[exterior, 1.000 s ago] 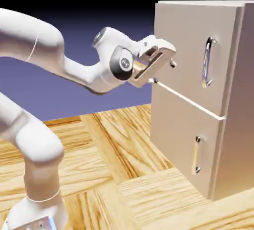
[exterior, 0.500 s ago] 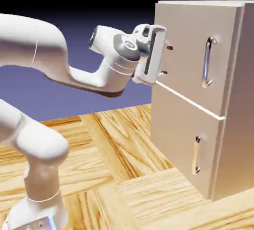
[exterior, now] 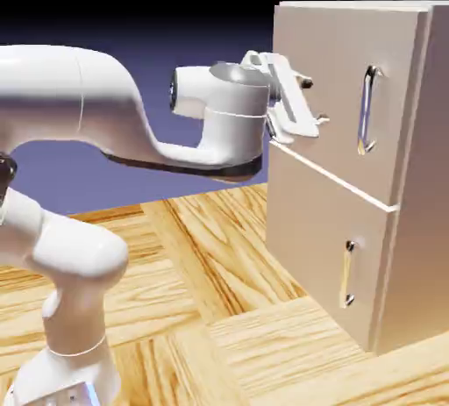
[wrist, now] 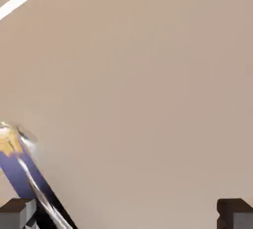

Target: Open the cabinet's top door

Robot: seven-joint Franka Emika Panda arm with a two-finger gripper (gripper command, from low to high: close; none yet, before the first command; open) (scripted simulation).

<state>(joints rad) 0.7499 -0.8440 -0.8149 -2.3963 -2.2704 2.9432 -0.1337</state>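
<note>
No legible text, label, brand, number or sign in either view — the cabinet [exterior: 351,167], its top door [exterior: 329,97] and the arm [exterior: 131,124] all carry plain, unmarked surfaces.

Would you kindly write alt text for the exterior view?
A white robot arm's open gripper faces the cabinet's closed top door, left of its silver bar handle and not touching it.

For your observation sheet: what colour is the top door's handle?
Shiny silver. The handle on the top door shows best in the exterior view.
</note>
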